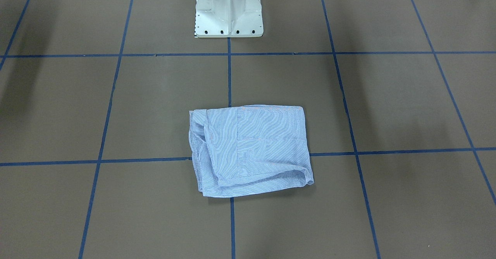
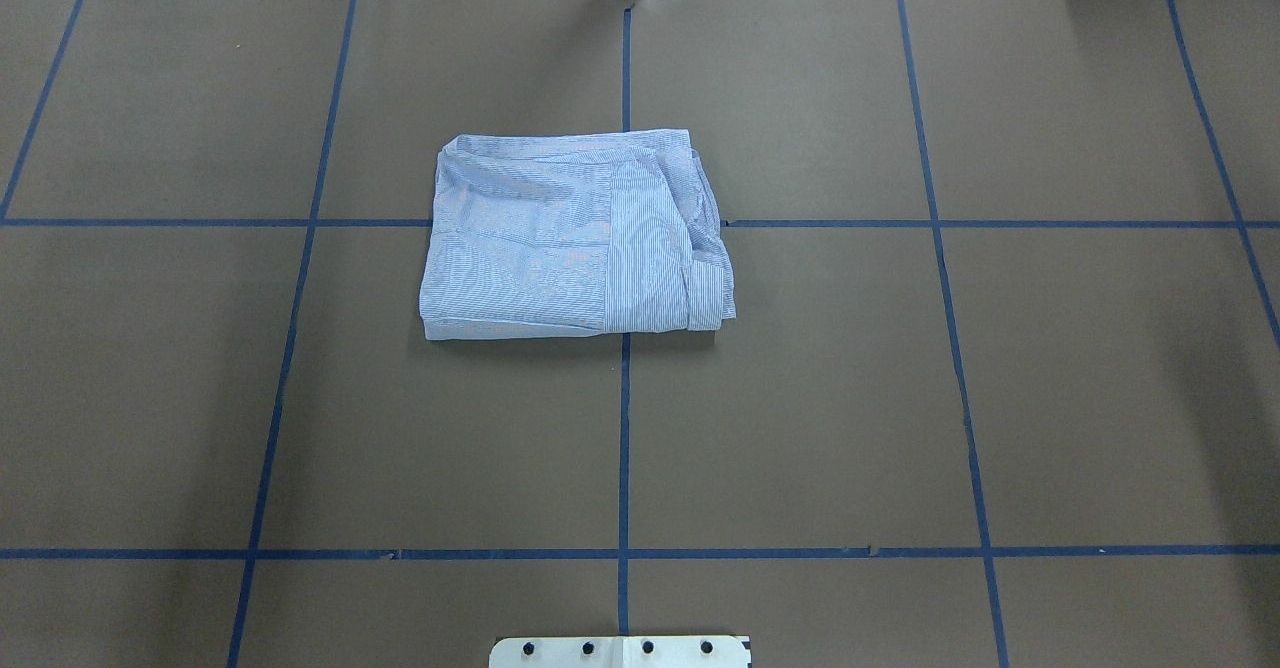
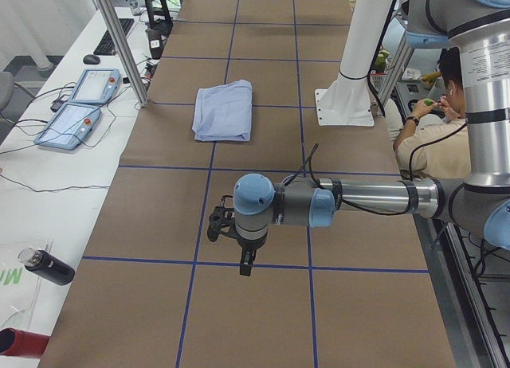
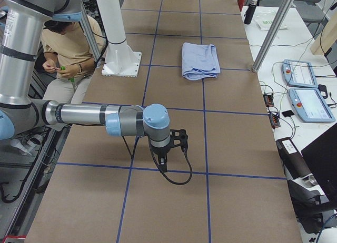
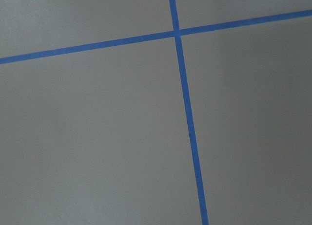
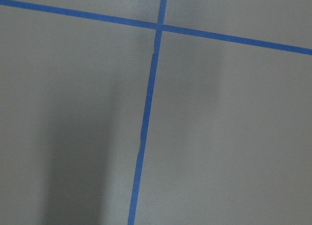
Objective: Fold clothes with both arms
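Overhead exterior: folded shirt (image 2: pixel 560 238), long axis side-to-side; left end effector (image 3: pixel 246 267), right end effector (image 4: pixel 164 165) state unclear.

Light blue-and-white striped shirt (image 1: pixel 250 150): thin woven cloth, matt, creased. Brown table covering (image 2: pixel 800 398): matt, smooth, paper-like. Blue tape lines (image 2: pixel 623 428): smooth. White flared pedestal base (image 1: pixel 228 14): painted metal, slight gloss. Silver-grey tubular left arm (image 3: pixel 374 199): smooth metal sheen.

My left gripper (image 3: pixel 246 266) and right gripper (image 4: pixel 164 165): side views only, jaw state unreadable; shirt (image 2: pixel 560 238) collar, buttons hidden inside the folds.
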{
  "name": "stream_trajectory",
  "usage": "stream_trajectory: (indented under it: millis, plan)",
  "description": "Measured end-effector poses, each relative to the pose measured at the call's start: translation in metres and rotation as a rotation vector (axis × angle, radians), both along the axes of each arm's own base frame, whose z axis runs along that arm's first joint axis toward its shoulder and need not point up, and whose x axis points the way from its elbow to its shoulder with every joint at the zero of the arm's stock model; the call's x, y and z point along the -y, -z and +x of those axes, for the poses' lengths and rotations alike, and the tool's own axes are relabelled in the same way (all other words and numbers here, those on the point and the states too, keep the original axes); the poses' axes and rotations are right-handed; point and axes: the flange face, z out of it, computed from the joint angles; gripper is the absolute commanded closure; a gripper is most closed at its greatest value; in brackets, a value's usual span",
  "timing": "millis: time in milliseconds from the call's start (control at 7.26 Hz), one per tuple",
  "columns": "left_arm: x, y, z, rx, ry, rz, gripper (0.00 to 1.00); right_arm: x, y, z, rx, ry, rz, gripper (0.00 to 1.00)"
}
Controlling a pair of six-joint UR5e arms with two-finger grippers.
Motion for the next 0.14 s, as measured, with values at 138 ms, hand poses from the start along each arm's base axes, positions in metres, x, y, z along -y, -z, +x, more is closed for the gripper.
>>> stream_trajectory:
  millis: [138]
  plan:
    - [0.0012, 0.0021, -0.0001, 0.0, 0.0, 0.005, 0.0, -0.0002, -0.0001, 0.0, 0.0, 0.0, 0.0, 0.0]
